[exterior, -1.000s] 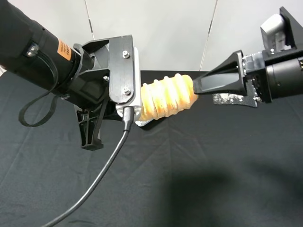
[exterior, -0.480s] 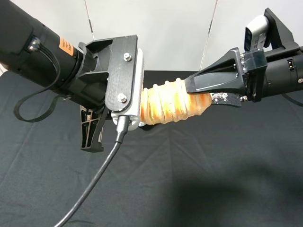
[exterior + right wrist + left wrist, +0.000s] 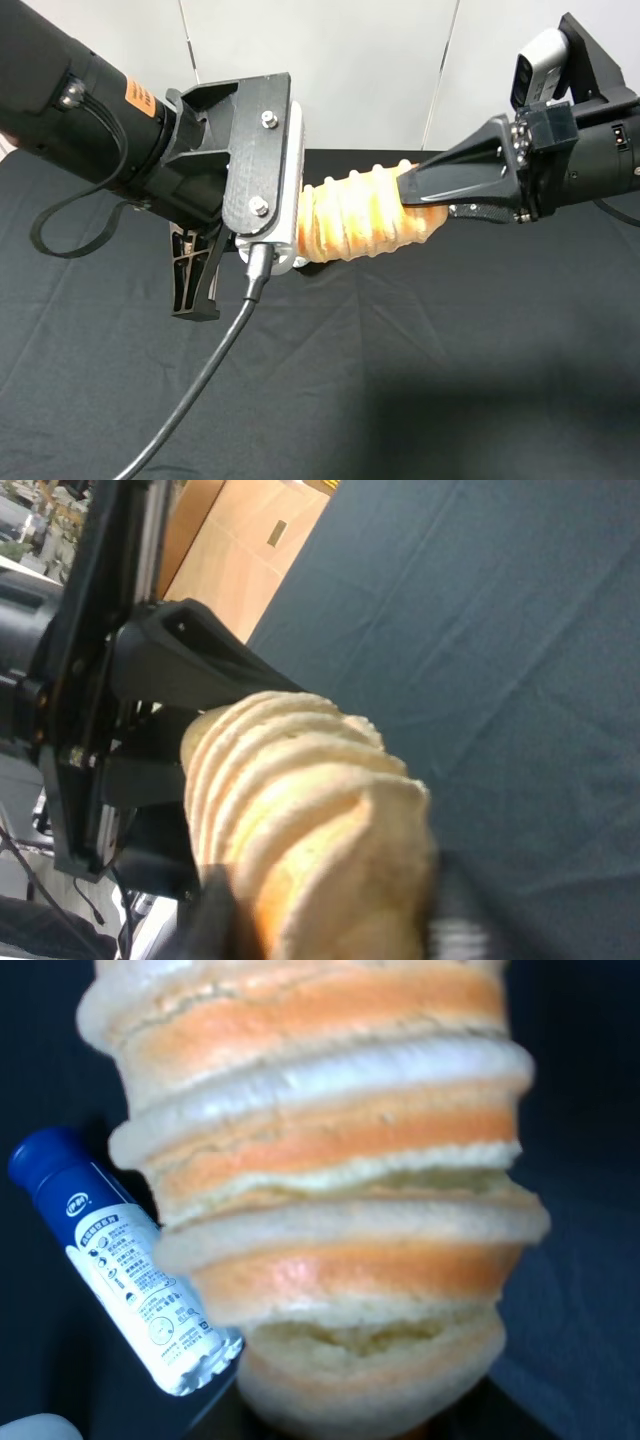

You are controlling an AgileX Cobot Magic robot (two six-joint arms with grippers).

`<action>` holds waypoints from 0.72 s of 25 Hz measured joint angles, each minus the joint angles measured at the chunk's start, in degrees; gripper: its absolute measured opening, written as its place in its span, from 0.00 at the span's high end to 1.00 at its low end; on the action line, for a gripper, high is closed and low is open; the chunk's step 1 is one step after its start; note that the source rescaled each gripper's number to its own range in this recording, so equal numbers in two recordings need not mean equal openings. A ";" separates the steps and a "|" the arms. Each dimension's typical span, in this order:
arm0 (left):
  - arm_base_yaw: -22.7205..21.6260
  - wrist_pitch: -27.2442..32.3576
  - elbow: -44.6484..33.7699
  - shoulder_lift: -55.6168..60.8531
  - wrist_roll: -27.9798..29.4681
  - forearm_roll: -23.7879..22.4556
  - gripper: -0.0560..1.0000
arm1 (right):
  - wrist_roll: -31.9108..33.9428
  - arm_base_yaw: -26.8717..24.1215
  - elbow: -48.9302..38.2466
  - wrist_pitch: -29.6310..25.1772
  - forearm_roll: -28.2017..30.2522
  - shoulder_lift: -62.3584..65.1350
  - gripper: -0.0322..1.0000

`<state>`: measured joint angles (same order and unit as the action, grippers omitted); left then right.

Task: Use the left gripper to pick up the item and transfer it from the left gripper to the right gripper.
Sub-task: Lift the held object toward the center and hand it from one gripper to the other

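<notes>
The item, a golden-tan ridged loaf [image 3: 355, 215], hangs level in the air above the black table. My left gripper [image 3: 297, 225], with a pale camera on a broad black plate, is shut on the loaf's left end. My right gripper [image 3: 412, 197], with pointed black fingers, is closed around the loaf's right end. In the left wrist view the loaf [image 3: 320, 1190] fills the middle of the frame. In the right wrist view the loaf [image 3: 310, 820] sits between my two blurred fingers [image 3: 215, 910], with the left gripper [image 3: 170, 670] behind it.
A white-and-blue bottle [image 3: 130, 1270] lies on the black cloth below the loaf. A black cable [image 3: 215, 360] dangles from the left gripper toward the table [image 3: 420, 380]. A black bracket-like part [image 3: 195, 285] shows under the left arm.
My right gripper slid left over the loaf's right end and its fingers closed on it. The left gripper shifted slightly and still holds the loaf.
</notes>
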<state>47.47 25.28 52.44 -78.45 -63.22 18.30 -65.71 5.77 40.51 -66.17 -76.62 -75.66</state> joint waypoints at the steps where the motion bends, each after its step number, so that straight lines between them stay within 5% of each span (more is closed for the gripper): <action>1: 0.00 0.00 0.00 0.00 -0.02 0.00 0.95 | -0.19 0.00 0.00 -0.05 0.00 0.00 0.83; 2: 0.00 0.00 0.00 0.00 -0.02 0.00 0.95 | -0.25 0.00 0.00 -0.17 0.00 0.00 0.94; 13: 0.00 -0.07 0.00 0.00 -0.02 0.17 0.95 | -0.39 0.00 0.00 -0.17 0.00 0.00 0.95; 15: 0.00 -0.76 0.00 0.00 0.65 0.17 0.86 | -0.39 0.00 0.00 -0.17 0.00 0.00 0.95; 17: 0.00 -2.50 0.00 0.00 3.14 0.00 0.61 | -0.39 0.00 0.00 -0.17 0.00 0.00 0.95; 18: 0.00 -2.50 0.00 0.00 3.14 0.00 0.61 | -0.39 0.00 0.00 -0.17 0.00 0.00 0.95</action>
<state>47.47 22.77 52.44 -78.45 -60.08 18.30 -66.10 5.77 40.51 -66.34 -76.62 -75.66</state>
